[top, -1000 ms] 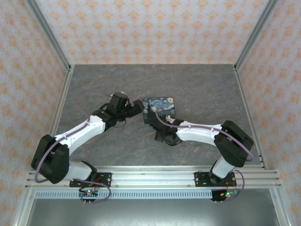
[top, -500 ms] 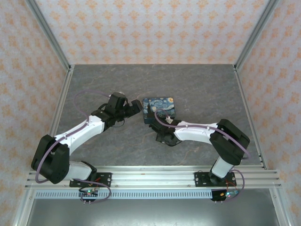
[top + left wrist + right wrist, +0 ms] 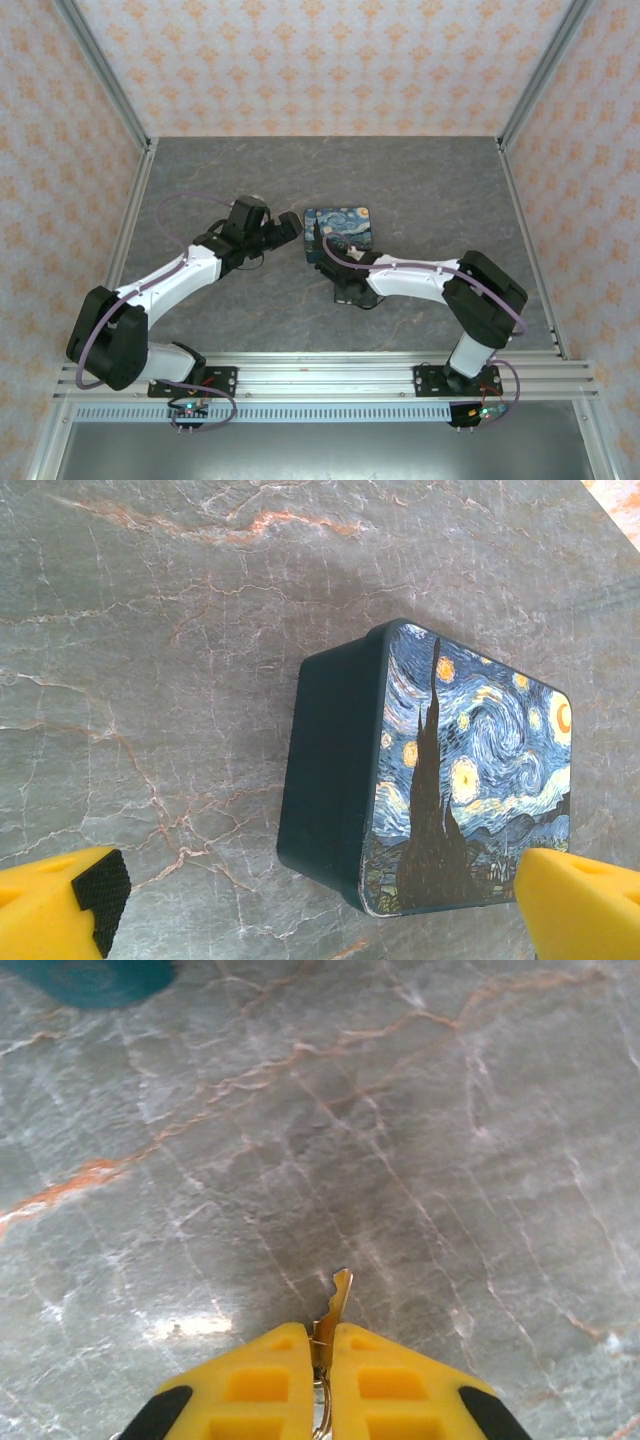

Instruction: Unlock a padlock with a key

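In the right wrist view my right gripper (image 3: pixel 321 1338) is shut on the key (image 3: pixel 338 1303). The key is a small pale brass sliver, and its toothed blade sticks out past the yellow fingertips, just above the grey marble table (image 3: pixel 420 1140). From above, the right gripper (image 3: pixel 352 291) sits low on the table, just in front of the blue night-sky box (image 3: pixel 340 229). My left gripper (image 3: pixel 292 227) stands open at the box's left side. In the left wrist view its yellow fingers (image 3: pixel 60 905) straddle the near end of the box (image 3: pixel 470 770) without touching it. The padlock is out of view.
The table is walled by metal posts and patterned panels on three sides, with a rail along the near edge (image 3: pixel 320 375). Bare marble lies behind the box and to the far right.
My right gripper's fingers have closed onto the key, and the right arm has shifted slightly left. The left arm has stayed in place, open.
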Controlling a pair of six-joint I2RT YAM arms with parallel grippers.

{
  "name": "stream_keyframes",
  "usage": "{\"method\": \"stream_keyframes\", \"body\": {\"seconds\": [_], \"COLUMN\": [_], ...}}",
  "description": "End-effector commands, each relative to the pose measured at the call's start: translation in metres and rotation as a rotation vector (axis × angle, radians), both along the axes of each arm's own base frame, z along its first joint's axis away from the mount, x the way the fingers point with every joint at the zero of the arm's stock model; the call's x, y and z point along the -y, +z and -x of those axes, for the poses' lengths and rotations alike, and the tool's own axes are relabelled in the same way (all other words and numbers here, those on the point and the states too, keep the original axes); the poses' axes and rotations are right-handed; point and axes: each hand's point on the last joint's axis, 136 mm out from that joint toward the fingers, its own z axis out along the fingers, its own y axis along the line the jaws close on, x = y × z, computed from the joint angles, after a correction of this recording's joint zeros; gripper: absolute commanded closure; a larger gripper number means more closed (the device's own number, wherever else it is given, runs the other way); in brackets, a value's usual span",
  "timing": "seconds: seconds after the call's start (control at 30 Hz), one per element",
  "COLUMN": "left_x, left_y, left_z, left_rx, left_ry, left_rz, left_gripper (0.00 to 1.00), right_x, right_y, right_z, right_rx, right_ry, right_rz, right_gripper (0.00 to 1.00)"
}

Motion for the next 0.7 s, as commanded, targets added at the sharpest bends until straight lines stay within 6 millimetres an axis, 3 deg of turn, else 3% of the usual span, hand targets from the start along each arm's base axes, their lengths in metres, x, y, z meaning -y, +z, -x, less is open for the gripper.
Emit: {"method": "stream_keyframes", "body": {"seconds": [0.0,0.07,0.33,0.67], "left_x": [-0.003,-0.004,-0.004,0.002], "left_y": [0.002,0.001,-0.001,-0.006], "left_z": [0.002,0.003,0.006,0.009], "left_rx": [0.004,0.002,-0.014,-0.035], "left_ry": [0.013,0.012,0.011,0.008], "left_rz": [0.014,0.014,0.014,0.050], "left_gripper": [0.00,0.00,0.00,0.00], "right_x": [-0.011,-0.013,-0.019,-0.008], "right_y": [-0.005,-0.002,0.011,0.027], "right_z": [0.002,0.003,0.011,0.017], "right_rx": [0.003,0.008,0.011,0.050], "right_ry": [0.137,0.176,0.319,0.414], "right_rz": [-0.041,-0.063,-0.215,-0.293], "right_gripper": [0.95,1.00,1.00,1.00]}}
